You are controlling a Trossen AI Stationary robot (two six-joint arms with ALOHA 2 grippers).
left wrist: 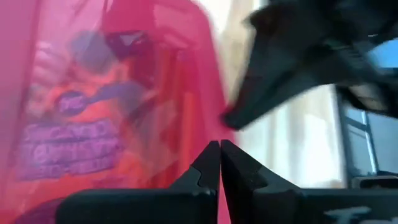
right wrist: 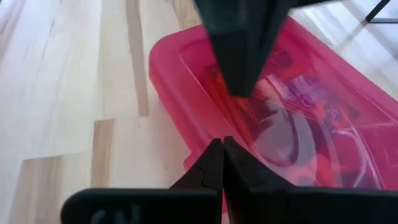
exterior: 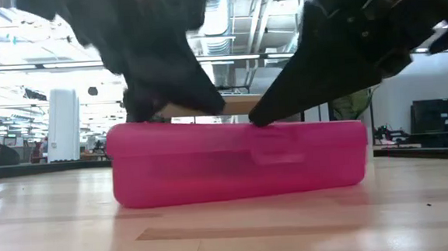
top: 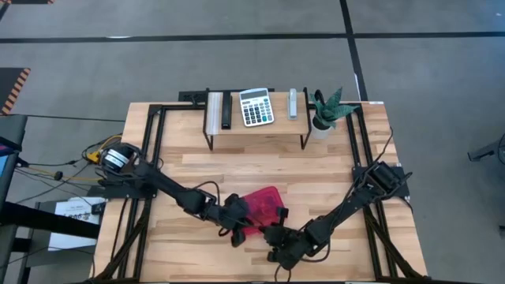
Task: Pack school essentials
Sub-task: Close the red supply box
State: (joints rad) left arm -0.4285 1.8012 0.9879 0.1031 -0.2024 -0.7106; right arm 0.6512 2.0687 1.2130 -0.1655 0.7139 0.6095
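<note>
The left gripper (top: 237,234) reaches in from the desk's left edge and is moving above the middle of the red translucent case (top: 261,207); its dark angular fingers (left wrist: 208,163) are pressed together with nothing between them. The case lies flat on the pale wood-plank desk (top: 331,166), near the front edge, a shallow rounded-corner plastic box with its lid down and a moulded latch on the front wall (exterior: 276,147). Through the glossy lid the school essentials (right wrist: 298,130) show as blurred shapes inside: orange and purple printed packaging and a pale curved loop; single items cannot be told apart. The right gripper (top: 278,234) comes from the right side and sits at the middle of the case's near edge, its fingers (right wrist: 217,163) likewise closed on nothing. At the desk's far edge a black-framed shelf (top: 256,126) carries a grey calculator (top: 256,107), with a small potted plant (top: 325,113) to its right.
</note>
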